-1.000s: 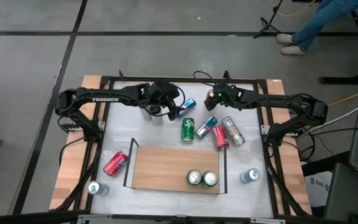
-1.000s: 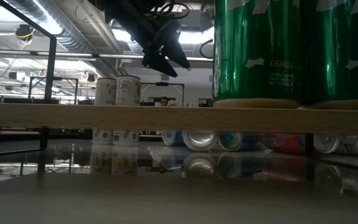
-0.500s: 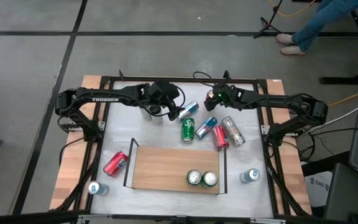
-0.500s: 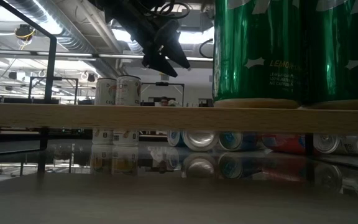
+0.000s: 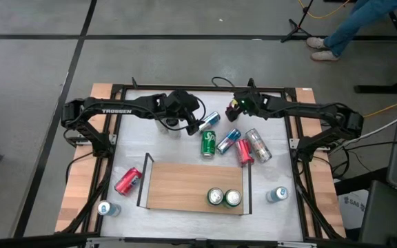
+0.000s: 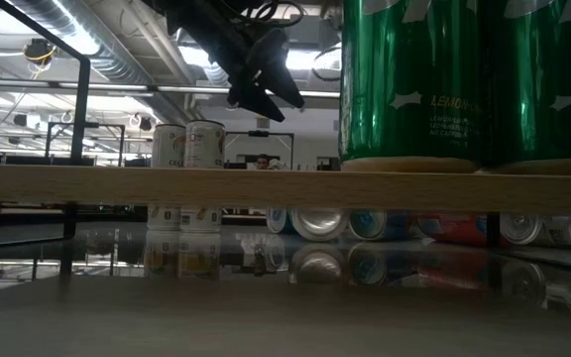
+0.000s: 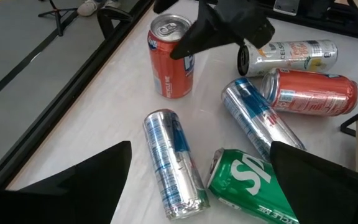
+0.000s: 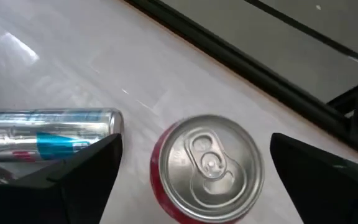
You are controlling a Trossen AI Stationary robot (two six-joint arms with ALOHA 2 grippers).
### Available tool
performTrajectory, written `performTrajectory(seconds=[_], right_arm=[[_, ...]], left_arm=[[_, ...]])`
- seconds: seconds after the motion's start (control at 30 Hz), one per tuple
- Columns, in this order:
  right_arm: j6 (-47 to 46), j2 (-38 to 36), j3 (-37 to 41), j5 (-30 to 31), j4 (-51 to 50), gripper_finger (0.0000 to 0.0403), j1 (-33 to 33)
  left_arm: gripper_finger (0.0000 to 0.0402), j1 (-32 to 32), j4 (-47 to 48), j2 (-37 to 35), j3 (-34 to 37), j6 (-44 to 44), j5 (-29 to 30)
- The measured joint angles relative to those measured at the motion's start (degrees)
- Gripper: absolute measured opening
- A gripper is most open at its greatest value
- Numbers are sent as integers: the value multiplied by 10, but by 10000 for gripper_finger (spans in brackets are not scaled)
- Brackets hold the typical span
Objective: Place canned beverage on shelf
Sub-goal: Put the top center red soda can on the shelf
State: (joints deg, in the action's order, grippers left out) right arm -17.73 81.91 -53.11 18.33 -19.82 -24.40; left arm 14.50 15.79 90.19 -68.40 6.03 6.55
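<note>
target: upright red can (image 8: 207, 168) at the worktop's far edge, well apart from the shelf (image 5: 195, 187)
right end effector (image 8: 191, 162): spread, directly above it, nearer
can axis: vertical
left end effector (image 7: 197, 177): spread, over lying cans

White bench (image 5: 185, 148), black frame round it. Wooden shelf (image 5: 181, 187) raised above bench, near front edge, black rails at short ends. Two green cans (image 5: 224, 198) upright on shelf, touching, at right end. Behind shelf on bench: green can (image 5: 208, 144) lying, blue-silver cans (image 5: 228, 140) lying, red can (image 5: 244, 152) and silver can (image 5: 258, 145) lying side by side. Red can (image 5: 128, 180) lying just left of shelf. Upright cans at front corners: left (image 5: 105, 207), right (image 5: 276, 194).
</note>
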Motion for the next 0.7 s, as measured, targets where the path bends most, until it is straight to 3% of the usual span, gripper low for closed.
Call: performTrajectory(seconds=[0.17, 0.33, 0.5, 0.7], right_arm=[[82, 0, -56, 0, -80, 397, -1], [264, 0, -121, -20, -156, 397, -5], [441, -1, -153, -168, -205, 397, -51], [572, -1, -152, -285, -241, 397, -119]], left_arm=[[377, 0, 0, 0, 0, 0, 0], [377, 0, 0, 0, 0, 0, 0], [377, 0, 0, 0, 0, 0, 0], [377, 0, 0, 0, 0, 0, 0]])
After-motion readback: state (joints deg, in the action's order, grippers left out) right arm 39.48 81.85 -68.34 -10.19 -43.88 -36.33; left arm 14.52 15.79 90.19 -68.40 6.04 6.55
